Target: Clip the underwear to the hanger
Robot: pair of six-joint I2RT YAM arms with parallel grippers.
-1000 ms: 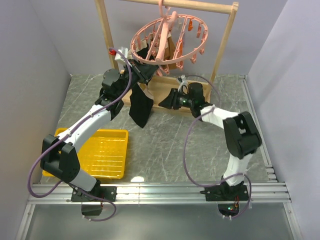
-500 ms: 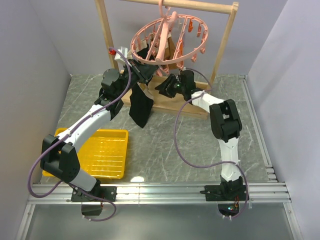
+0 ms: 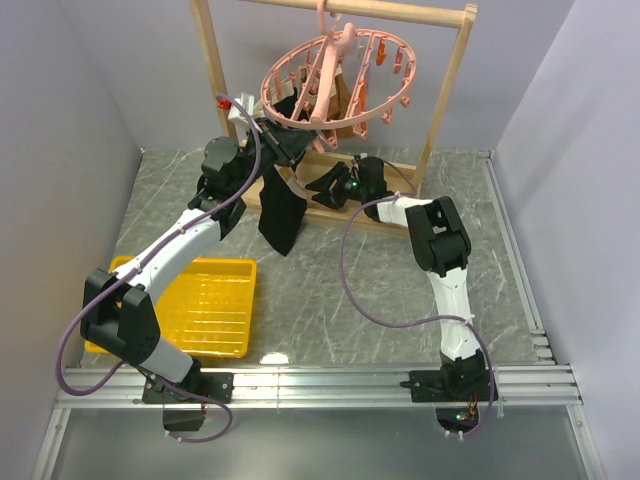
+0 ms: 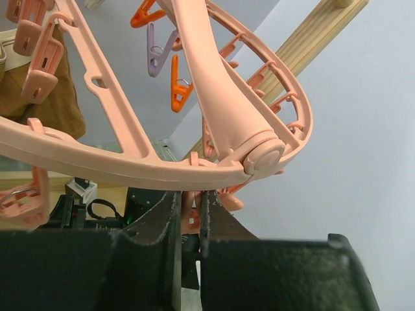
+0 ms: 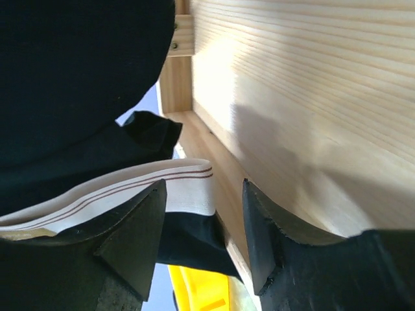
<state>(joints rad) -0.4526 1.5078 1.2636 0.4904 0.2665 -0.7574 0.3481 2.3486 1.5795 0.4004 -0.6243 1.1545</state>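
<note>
The left arm reaches up and forward from its base, with the left gripper (image 3: 283, 150) raised just under the near-left rim of the hanger (image 3: 325, 80). In the left wrist view its fingers (image 4: 162, 214) are drawn almost together, leaving only a thin slit, right below the ring's edge and crossbar end. The underwear (image 3: 280, 215) hangs from this gripper as a long, dark, limp fold in the air above the table (image 3: 330, 290), with a paler waistband showing at its upper right edge.

The right arm bends at the elbow and stretches left, low along the foot of the wooden rack (image 3: 215, 70). The right gripper (image 3: 322, 185) sits just beside the hanging underwear, its fingers (image 5: 136, 227) spread apart and holding nothing. Beyond the fingertips lies dark cloth with a pale band marked by thin reddish lines; whether the fingers touch it cannot be told.

The salmon-pink hanger hangs tilted from the rack's top bar, pegs dangling. A yellow tray (image 3: 215, 300) lies at the near left.
</note>
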